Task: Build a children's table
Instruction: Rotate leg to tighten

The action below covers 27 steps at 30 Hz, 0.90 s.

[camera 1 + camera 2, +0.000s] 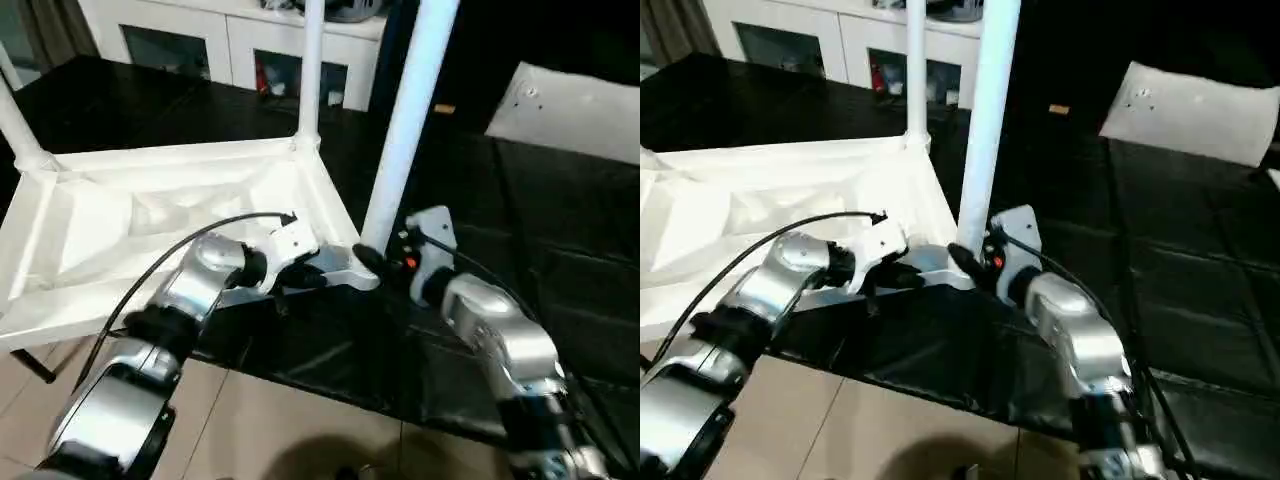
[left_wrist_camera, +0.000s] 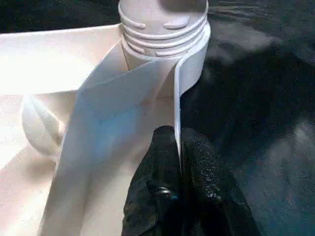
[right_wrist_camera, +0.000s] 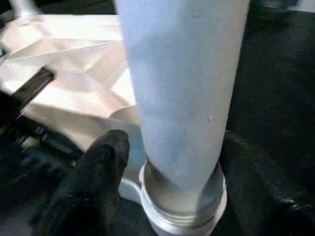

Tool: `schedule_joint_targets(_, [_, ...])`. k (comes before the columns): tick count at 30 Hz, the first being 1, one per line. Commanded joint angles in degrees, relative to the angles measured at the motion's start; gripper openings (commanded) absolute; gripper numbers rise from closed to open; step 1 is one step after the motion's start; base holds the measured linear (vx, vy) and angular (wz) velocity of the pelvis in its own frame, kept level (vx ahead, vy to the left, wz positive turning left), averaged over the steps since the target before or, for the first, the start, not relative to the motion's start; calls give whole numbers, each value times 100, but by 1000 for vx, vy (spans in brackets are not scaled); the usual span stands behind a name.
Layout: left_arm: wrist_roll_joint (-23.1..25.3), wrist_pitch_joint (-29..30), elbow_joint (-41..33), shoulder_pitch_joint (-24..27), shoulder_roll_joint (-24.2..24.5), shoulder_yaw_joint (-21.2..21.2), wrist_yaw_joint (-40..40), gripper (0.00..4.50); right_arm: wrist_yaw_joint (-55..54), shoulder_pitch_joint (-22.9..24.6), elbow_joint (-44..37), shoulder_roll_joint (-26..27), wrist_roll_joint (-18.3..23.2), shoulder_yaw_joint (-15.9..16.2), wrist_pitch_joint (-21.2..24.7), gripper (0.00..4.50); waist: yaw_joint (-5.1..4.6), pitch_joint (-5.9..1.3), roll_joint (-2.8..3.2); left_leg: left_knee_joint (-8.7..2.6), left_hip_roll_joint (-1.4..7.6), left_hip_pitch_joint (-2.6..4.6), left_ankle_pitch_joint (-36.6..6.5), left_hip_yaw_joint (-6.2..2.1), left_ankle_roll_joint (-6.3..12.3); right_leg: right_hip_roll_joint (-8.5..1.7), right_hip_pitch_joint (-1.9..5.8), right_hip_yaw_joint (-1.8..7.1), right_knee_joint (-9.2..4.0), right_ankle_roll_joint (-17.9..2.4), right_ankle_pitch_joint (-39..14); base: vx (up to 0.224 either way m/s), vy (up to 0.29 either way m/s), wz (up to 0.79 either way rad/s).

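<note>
The tabletop [image 1: 150, 240] lies upside down at the left of the head views, ribbed underside up, on a black worktop [image 1: 560, 230]. Its near right corner is set back from the worktop's front edge, with tan floor [image 1: 300, 420] below in the lower part of the frame.

Three legs stand upright in corner sockets: one at the far left [image 1: 18, 125], one at the far right corner [image 1: 310, 70], and a near leg [image 1: 405, 120] rising out of the top of the frame from the near right corner socket [image 2: 165, 27]. In the right wrist view this leg sits in its threaded collar.

The left gripper [image 1: 300, 272] reaches in from the lower left; in the left wrist view its fingers [image 2: 197, 167] are together, clamped on the tabletop's thin side wall just short of the corner socket. The right gripper [image 1: 372, 262] sits at the foot of the near leg, just right of the left gripper. One black finger [image 3: 93, 172] lies beside the leg's base with a sliver of gap between; its other finger is hidden, so I cannot tell whether the fingers are apart or gripping.

Open black worktop spreads right of the near leg. A flat white sheet [image 1: 580, 105] lies well apart at the upper right. White cabinets [image 1: 230, 40] stand beyond the far edge. No readable writing shows anywhere.
</note>
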Motion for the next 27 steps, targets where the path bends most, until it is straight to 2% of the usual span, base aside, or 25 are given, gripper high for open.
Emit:
schedule_joint_targets(1, [-142, -318, -185, 35, 33, 53, -140, 0, 592, 122, -272, -162, 196, 292, -127, 347, 44, -390, 24, -363, 240, -85, -289, -28, 453, -483, 446, 310, -267, -1226, -886, 0, 0, 0])
schedule_joint_targets(5, [-194, -668, -236, 180, 225, -80, -773, 0, 1365, 357, -443, -788, 369, 145, -358, 382, 102, -358, 30, -375, 252, -62, -573, -17, 443, -489, 415, 308, -344, -1014, -1552, 0, 0, 0])
schedule_joint_targets(9, [-287, -756, -300, 236, 322, -161, -1091, 0, 1895, 452, -493, -1117, 475, 111, -492, 413, 118, -349, 21, -381, 261, -60, -689, -20, 389, -488, 390, 299, -357, -945, -1783, 0, 0, 0])
schedule_joint_targets(10, [-336, -831, -322, 262, 379, -194, -1376, 0, 2324, 485, -513, -1367, 620, 107, -535, 413, 120, -350, 13, -379, 266, -54, -692, -20, 397, -480, 386, 297, -351, -952, -1776, 0, 0, 0])
schedule_joint_targets(12, [-325, -947, -337, 282, 434, -250, -1570, 0, 2570, 479, -520, -1526, 683, 142, -526, 432, 125, -349, 0, -376, 268, -59, -672, -15, 437, -479, 382, 302, -350, -981, -1713, 0, 0, 0])
schedule_joint_targets(19, [-453, -1172, -617, 396, 592, -483, -2410, 0, 3739, 314, -297, -2048, 822, 406, -737, 432, 181, -363, 2, -360, 281, -48, -598, 2, 474, -495, 371, 296, -320, -1078, -1625, 0, 0, 0])
schedule_joint_targets(24, [-436, -1264, -706, 406, 603, -580, -2639, 0, 4081, 241, -245, -2154, 891, 558, -670, 386, 264, -360, 7, -358, 300, -32, -555, 24, 464, -484, 360, 296, -308, -1120, -1534, 0, 0, 0])
schedule_joint_targets(27, [-408, -1361, -727, 383, 595, -663, -2775, 0, 4322, 171, -156, -2214, 850, 702, -684, 356, 303, -362, 1, -358, 304, -43, -579, 24, 417, -485, 368, 287, -311, -1030, -1662, 0, 0, 0])
